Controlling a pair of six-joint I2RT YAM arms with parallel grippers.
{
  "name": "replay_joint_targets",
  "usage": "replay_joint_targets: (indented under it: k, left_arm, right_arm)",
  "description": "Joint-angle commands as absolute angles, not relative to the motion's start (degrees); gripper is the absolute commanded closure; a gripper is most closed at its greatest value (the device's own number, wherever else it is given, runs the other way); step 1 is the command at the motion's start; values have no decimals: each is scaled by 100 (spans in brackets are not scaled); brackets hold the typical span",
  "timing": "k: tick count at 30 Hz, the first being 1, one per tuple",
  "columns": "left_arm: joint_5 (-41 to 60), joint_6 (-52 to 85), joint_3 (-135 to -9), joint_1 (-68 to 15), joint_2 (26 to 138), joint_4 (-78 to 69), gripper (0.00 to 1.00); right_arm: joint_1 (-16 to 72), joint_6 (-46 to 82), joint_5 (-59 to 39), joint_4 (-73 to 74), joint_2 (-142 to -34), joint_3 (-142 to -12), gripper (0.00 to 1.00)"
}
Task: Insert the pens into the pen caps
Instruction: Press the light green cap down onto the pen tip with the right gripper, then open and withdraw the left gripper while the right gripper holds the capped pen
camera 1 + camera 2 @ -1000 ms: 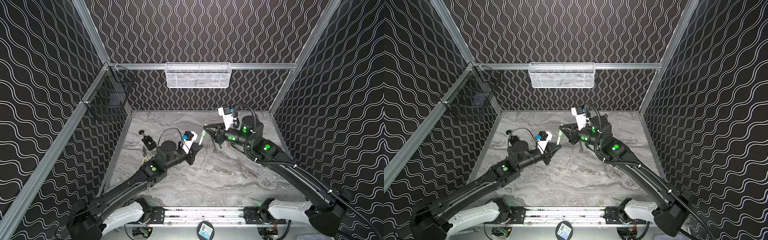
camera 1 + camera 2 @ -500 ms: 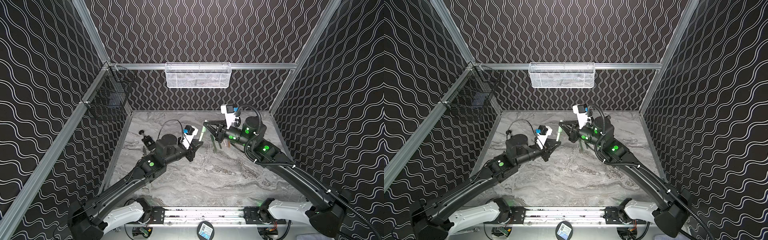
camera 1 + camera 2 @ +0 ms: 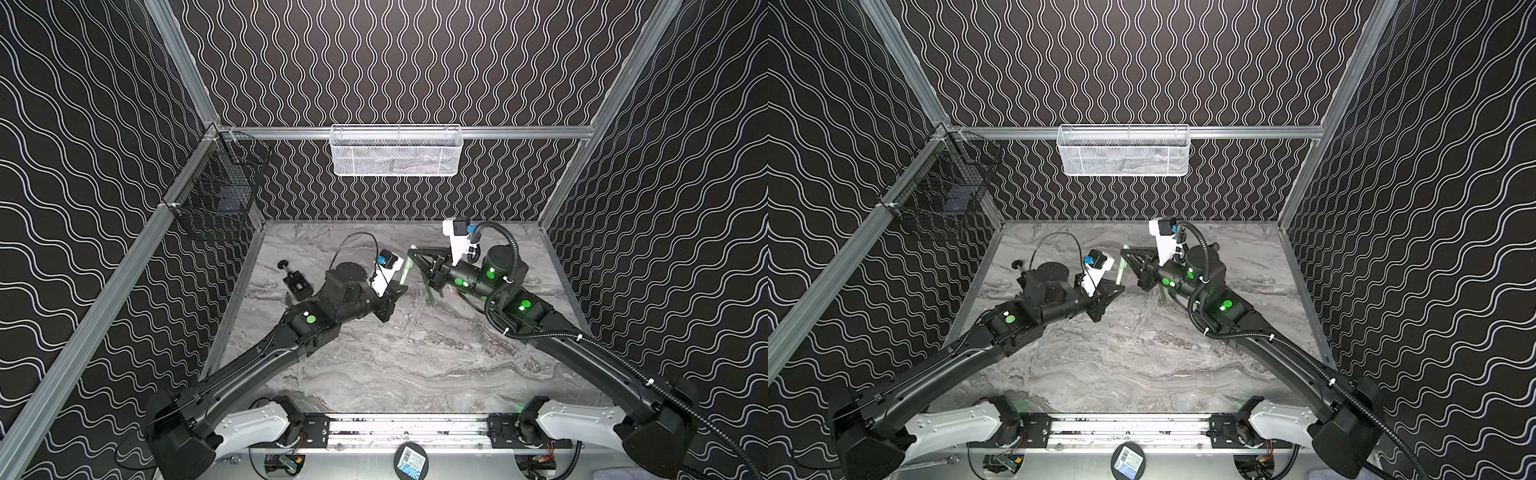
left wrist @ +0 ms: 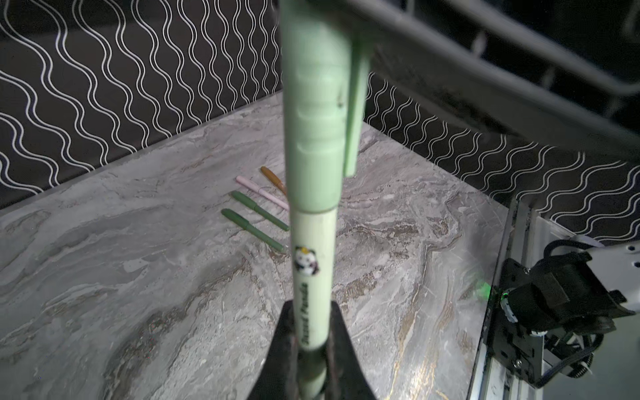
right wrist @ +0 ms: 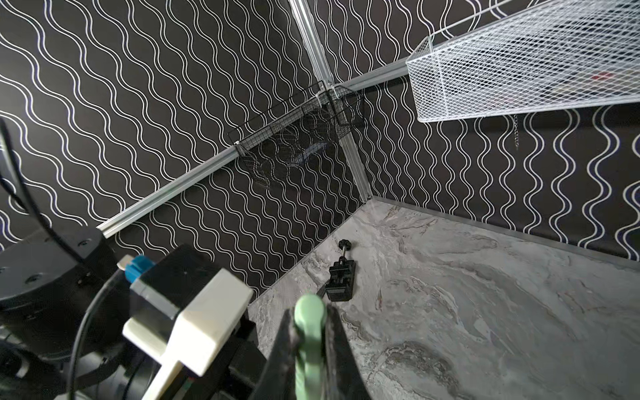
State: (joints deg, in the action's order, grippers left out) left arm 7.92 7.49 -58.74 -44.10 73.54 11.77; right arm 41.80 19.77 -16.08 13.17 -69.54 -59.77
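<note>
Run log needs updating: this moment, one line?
left gripper: shut on pale green pen | right gripper: shut on pale green cap | cap: on pen | lying capped: dark green pens, pink pen, gold pen

Marble tabletop [image 3: 415, 353]: four capped pens [image 4: 259, 212], black clamp [image 3: 297, 282]

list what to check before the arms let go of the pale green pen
1. Left tool shut on the pale green pen, low on its barrel: ok.
2. Right tool shut on the pale green cap: ok.
3. Cap seated on the barrel, no dark tip showing: ok.
4. Cap and pen in line: ok.
5. Dark green pens and pink pen on the table capped: ok.
6. Gold pen capped: cannot tell, partly hidden behind the held pen.
</note>
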Motion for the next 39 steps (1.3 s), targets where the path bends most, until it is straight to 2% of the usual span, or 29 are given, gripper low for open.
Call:
replay_joint_targets:
  k: [1, 9, 18, 29, 39]
  left_arm:
    - [653, 677, -6185, -4377, 7423, -3600, 100]
    - [842, 768, -6534, -4340, 7546, -4247, 100]
    - [986, 836, -6282, -4319, 7337, -4409, 100]
    - [1036, 896, -5870, -4191, 6995, -3466, 100]
    - [1530, 990, -5439, -4129, 7005, -3062, 100]
  right_arm:
    - [4316, 2084, -2505, 2, -7049, -5779, 98]
    - [4331, 2169, -2492, 38, -7093, -5548, 93]
    - [4333, 2400, -2676, 356, -7189, -5611, 89]
    - [4342, 2329, -2630, 371, -7026, -5527, 85]
    - [4345, 2141, -2483, 193, -6775, -5576, 79]
